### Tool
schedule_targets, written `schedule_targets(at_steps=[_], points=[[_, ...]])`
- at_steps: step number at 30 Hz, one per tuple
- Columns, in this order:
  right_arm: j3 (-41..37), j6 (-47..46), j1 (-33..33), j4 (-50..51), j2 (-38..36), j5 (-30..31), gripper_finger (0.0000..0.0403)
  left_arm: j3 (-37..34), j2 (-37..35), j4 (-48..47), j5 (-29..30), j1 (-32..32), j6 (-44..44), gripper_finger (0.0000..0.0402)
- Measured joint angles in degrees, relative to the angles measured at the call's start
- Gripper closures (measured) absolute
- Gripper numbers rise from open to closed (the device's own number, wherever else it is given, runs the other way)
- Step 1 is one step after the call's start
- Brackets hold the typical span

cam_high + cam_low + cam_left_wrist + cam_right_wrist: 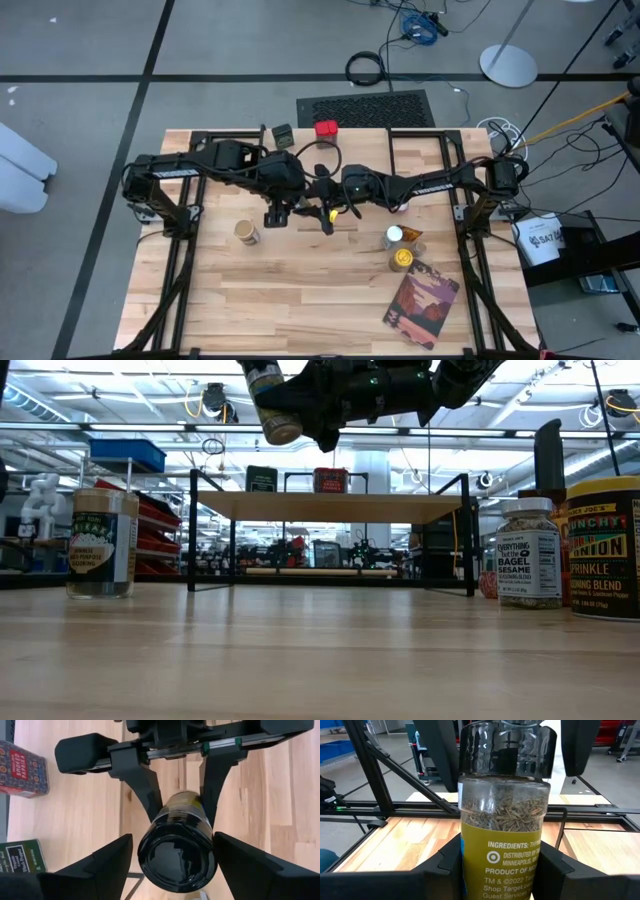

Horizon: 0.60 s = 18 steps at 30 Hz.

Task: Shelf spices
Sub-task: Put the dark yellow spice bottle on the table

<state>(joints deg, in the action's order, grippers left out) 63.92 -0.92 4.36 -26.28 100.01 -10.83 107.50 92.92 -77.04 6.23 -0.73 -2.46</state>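
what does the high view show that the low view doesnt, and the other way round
Only the high view shows the picture-covered book near the table's front right, and both arms reaching in to meet mid-table.

Only the low view shows the label text: a bagel sesame jar and an onion sprinkle tin, plus the black-capped jar held aloft.

Both show the shelf carrying a dark green tin and a red tin, and a tan-topped jar standing alone.

shelf (420,140) at table (300,290) rear w/ 2 tins (326,128) on top | book (421,303) front-right | jar (247,232) left
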Motion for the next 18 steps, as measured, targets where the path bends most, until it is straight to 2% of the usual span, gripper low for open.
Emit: schedule_targets(at_steps=[9, 18], points=[[0.0, 0.1, -0.02, -0.04, 0.0, 0.0, 0.0252, 0.0, 0.0, 1.61, -1.86, 0.0, -1.09, 0.012], [-0.02, 0.59, -0.04, 0.03, -0.01, -0.11, 0.0252, 0.0, 0.0, 1.74, -1.91, 0.02, -1.09, 0.0186]])
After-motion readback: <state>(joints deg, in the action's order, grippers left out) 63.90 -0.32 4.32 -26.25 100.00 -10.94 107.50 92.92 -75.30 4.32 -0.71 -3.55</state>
